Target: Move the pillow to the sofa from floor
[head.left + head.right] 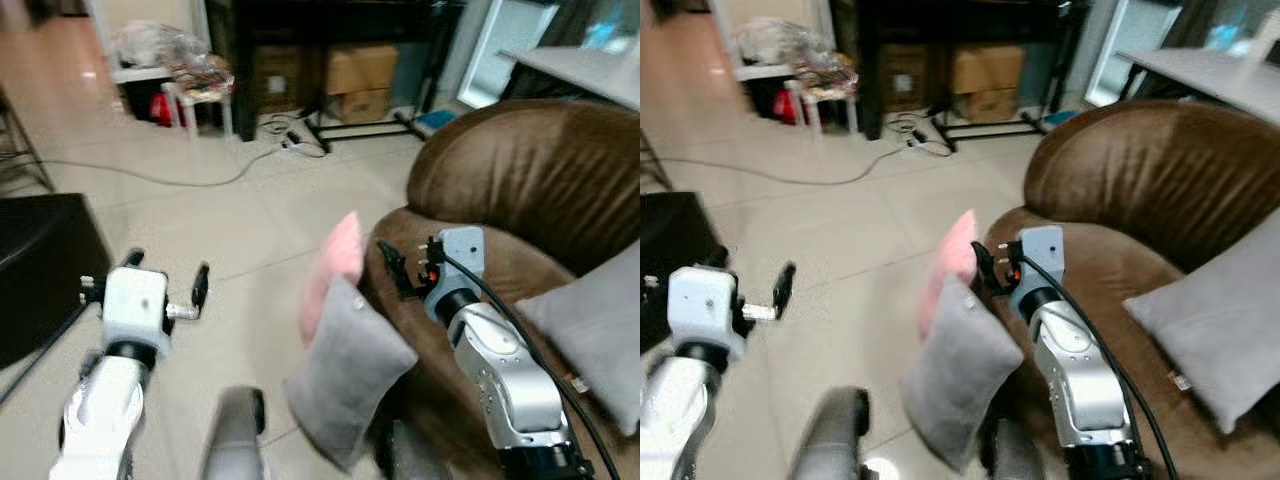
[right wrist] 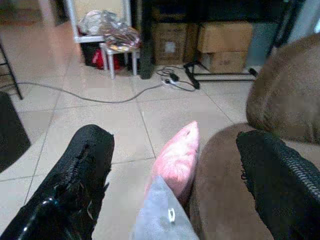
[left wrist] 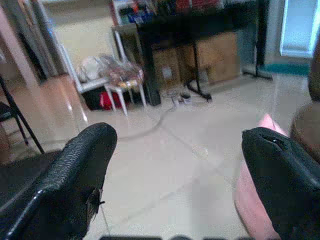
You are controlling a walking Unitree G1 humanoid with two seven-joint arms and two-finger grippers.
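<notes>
**Inspection: 2 pillows on the floor against the sofa, both end effectors empty**

From my station I find the task not yet begun in any material sense. A pink pillow stands on edge on the floor, leaning against the front of the brown sofa. A grey pillow leans against the same sofa front, just in front of the pink one and touching it. I judge that both stay upright only because the sofa props them; either could topple once the other is disturbed.

The right end effector hangs above the sofa seat, just beside the top of the pink pillow, its fingers spread apart and holding nothing. The right wrist view looks almost level between the 2 fingers over both pillows, which suggests I do not yet have it lined up for a descent onto them. The left end effector hovers over bare floor, well apart from the pillows, likewise spread wide and empty.

Another grey pillow already lies on the sofa seat, so the free landing space is on the left and middle of the seat. A cable crosses the floor farther off, near the boxes.
</notes>
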